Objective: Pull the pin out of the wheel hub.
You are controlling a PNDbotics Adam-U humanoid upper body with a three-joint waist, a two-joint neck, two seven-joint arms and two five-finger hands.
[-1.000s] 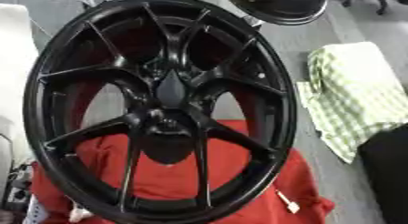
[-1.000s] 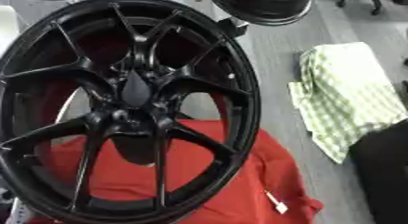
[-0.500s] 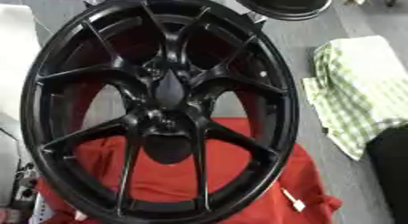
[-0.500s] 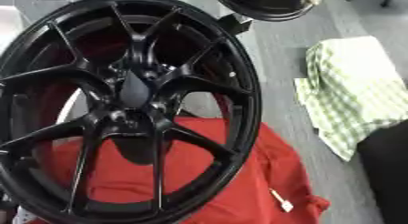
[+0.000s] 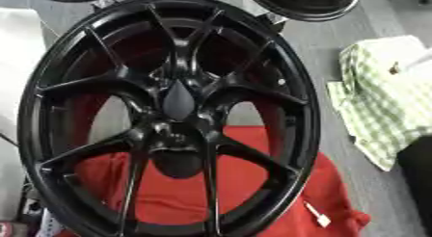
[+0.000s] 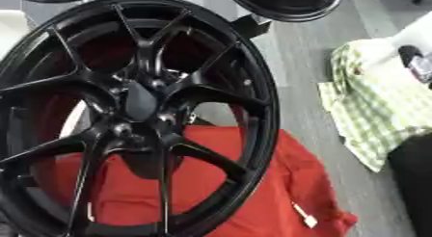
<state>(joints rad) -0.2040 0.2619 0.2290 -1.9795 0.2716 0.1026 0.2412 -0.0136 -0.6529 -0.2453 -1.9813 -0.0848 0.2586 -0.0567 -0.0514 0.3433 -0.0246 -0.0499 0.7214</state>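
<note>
A large black multi-spoke wheel [image 5: 253, 94] stands tilted on a red cloth [image 5: 337, 202] and fills most of both views. At its hub sits a dark grey teardrop-shaped piece [image 5: 179, 102], pointed end up, where the spokes meet. Below it the hub shows a round dark opening [image 5: 177, 161]. I cannot make out a separate pin. My right hand shows at the upper right of both views.
A green-and-white checked cloth [image 5: 388, 101] lies on the grey floor to the right, with my right hand by its top. Two more black wheels [image 5: 303, 2] stand behind. A white tag [image 5: 318, 216] lies on the red cloth. A black shape [image 5: 418, 183] fills the lower right edge.
The whole picture has shifted a little, so the camera has moved. The wheel and the cloths keep their places relative to each other.
</note>
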